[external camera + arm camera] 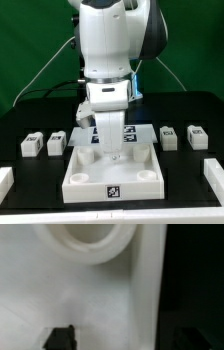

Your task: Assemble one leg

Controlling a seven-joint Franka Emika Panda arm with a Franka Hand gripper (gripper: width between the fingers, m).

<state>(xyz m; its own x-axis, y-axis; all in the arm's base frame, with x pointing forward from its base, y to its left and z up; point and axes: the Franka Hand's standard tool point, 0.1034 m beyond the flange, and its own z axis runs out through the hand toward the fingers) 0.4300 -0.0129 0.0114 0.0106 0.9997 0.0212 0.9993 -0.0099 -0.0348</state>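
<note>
The claw (108,138) hangs low over the far part of the tray (85,180). Its fingers look spread and empty, though one fingertip is nearly lost against the dark bench (30,115) in the wrist view. The leg (57,143) lies untouched on the bench, just beside the tray on the exterior view's left. The tray's edge sits between the fingertips, with a round socket (90,249) off to one side. A sideways move at this height would probably catch the edge and shove the tray. Clear room lies overhead and above the bare bench between tray and leg.
</note>
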